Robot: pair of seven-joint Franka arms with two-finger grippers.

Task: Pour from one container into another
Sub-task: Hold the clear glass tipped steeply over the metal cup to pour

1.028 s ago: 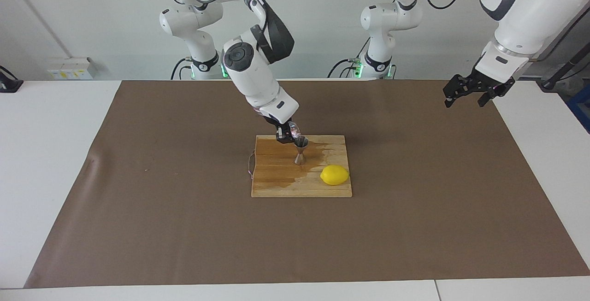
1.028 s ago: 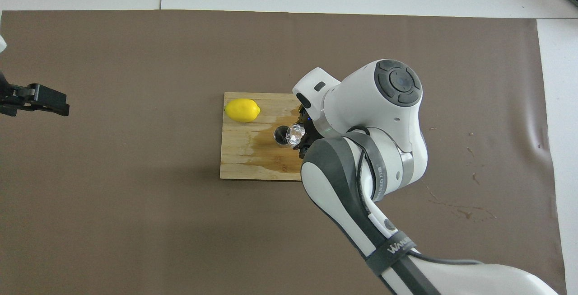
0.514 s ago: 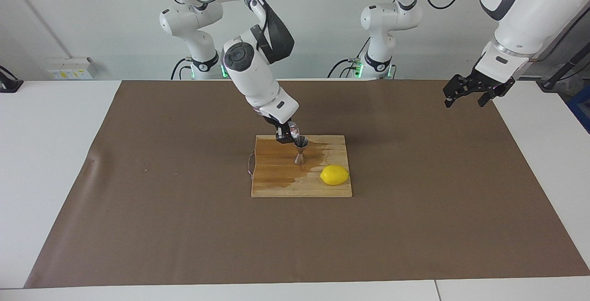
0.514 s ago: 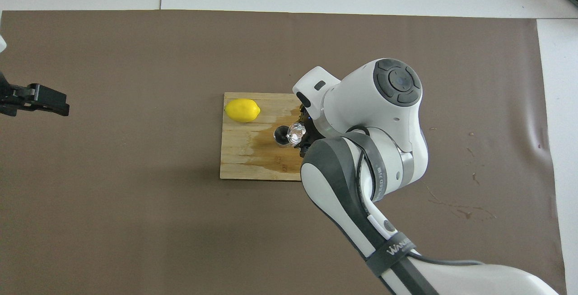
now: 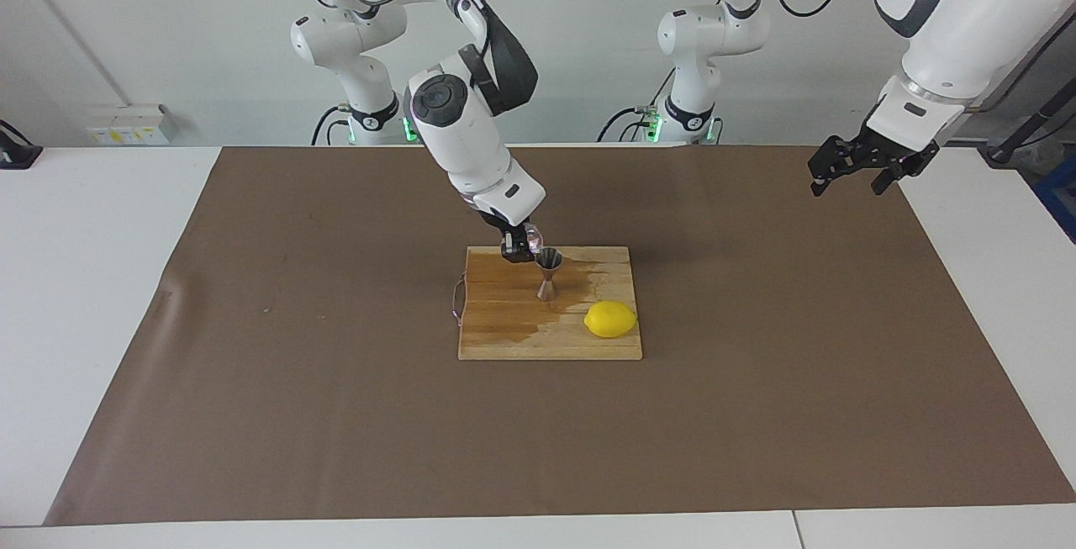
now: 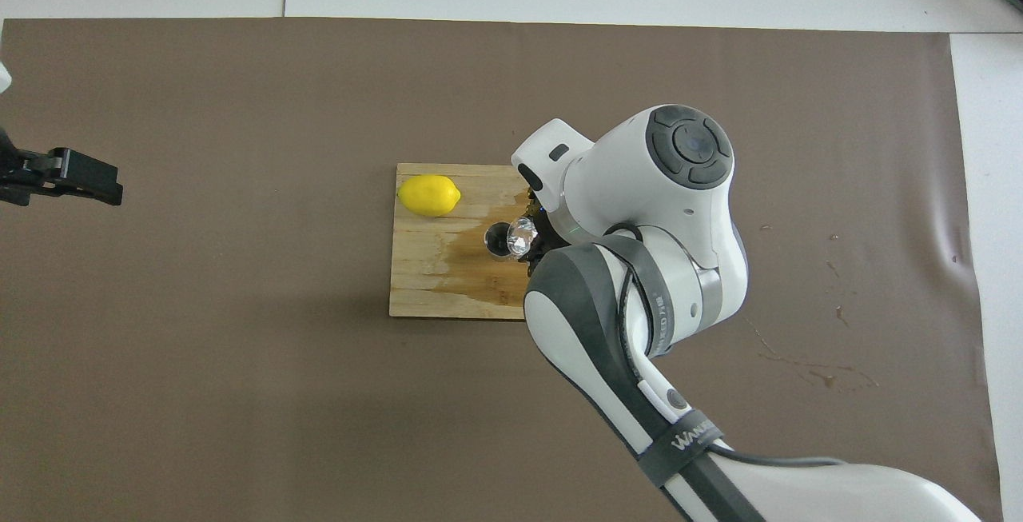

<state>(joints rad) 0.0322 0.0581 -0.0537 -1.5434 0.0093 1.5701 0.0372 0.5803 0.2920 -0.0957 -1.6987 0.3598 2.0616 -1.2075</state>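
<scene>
white table covered by a brown mat, pale wall at the robots' end. item: wooden cutting board at mid-mat, a dark wet stain across it. item: steel jigger, hourglass-shaped, upright on the board's wet part. item: lemon, yellow, on the board, farther from the robots than the jigger and toward the left arm's end. item: clear glass cup, small and faceted, tilted, raised over the jigger's rim at the side toward the right arm. right gripper: clamped on the glass cup, over the board. left gripper: fingers spread, holding nothing, waiting in the air over the mat's edge at the left arm's end.
</scene>
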